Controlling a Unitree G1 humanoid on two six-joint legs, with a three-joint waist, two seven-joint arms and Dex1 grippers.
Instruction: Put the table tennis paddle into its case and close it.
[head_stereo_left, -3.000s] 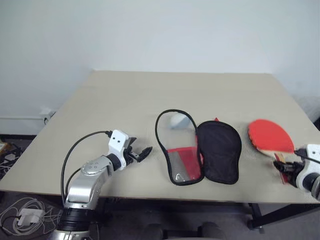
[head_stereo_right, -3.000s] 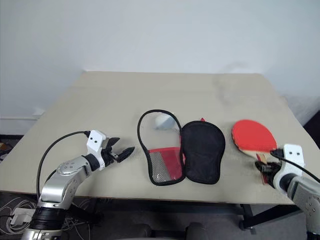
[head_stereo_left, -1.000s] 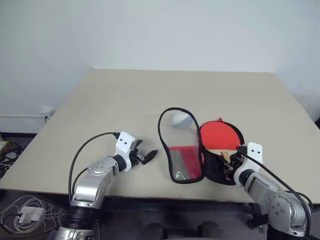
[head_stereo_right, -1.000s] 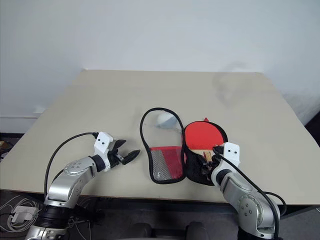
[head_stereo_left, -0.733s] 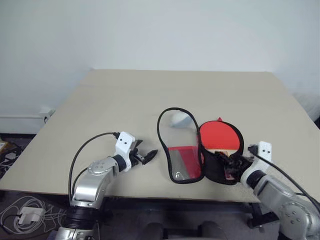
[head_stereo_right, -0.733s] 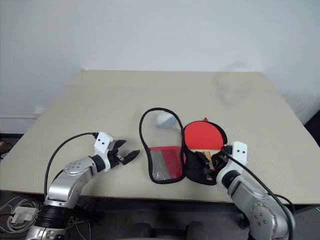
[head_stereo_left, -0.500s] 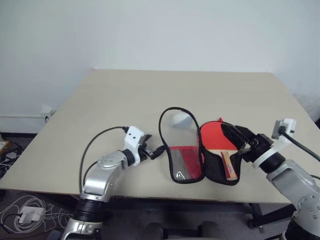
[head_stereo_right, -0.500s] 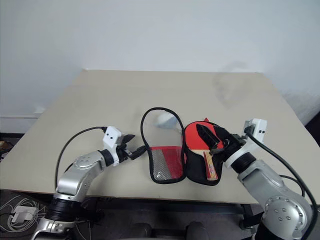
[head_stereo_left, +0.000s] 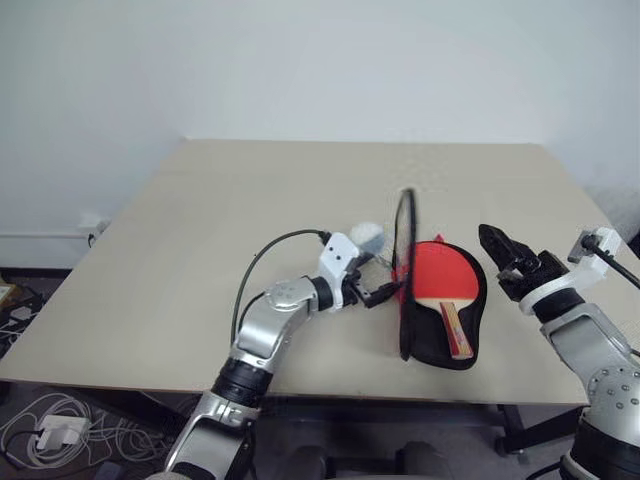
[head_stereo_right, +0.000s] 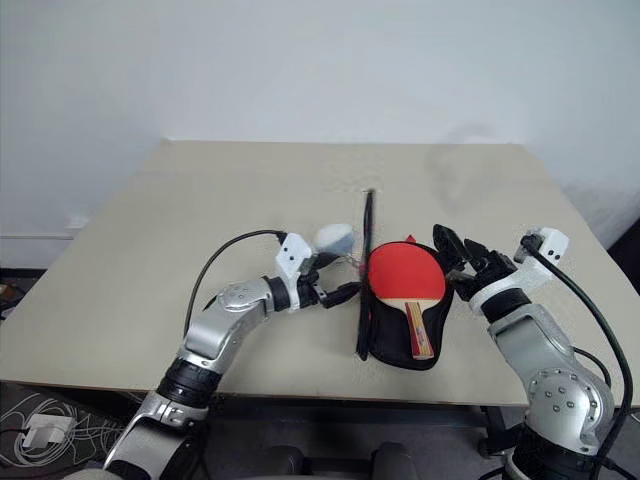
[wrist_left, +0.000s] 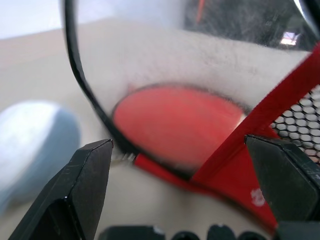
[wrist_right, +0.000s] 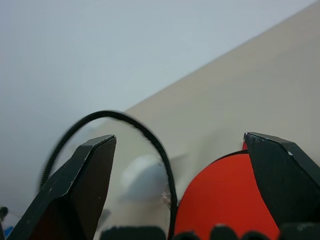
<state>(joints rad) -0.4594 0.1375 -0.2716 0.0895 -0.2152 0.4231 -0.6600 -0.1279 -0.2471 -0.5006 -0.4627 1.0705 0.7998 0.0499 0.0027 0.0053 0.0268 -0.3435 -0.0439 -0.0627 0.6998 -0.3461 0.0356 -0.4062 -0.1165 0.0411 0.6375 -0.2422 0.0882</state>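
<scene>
Red-faced table tennis paddle (head_stereo_right: 403, 283) flat in the black-lined half of the case (head_stereo_right: 391, 345), handle nearest, just left of the right gripper (head_stereo_right: 459, 250); clear-panelled flap upright against the left gripper (head_stereo_right: 343, 290).

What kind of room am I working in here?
Probably an office or lab: a plain beige table against a bare white wall, with cables and a power adapter on the floor.
</scene>
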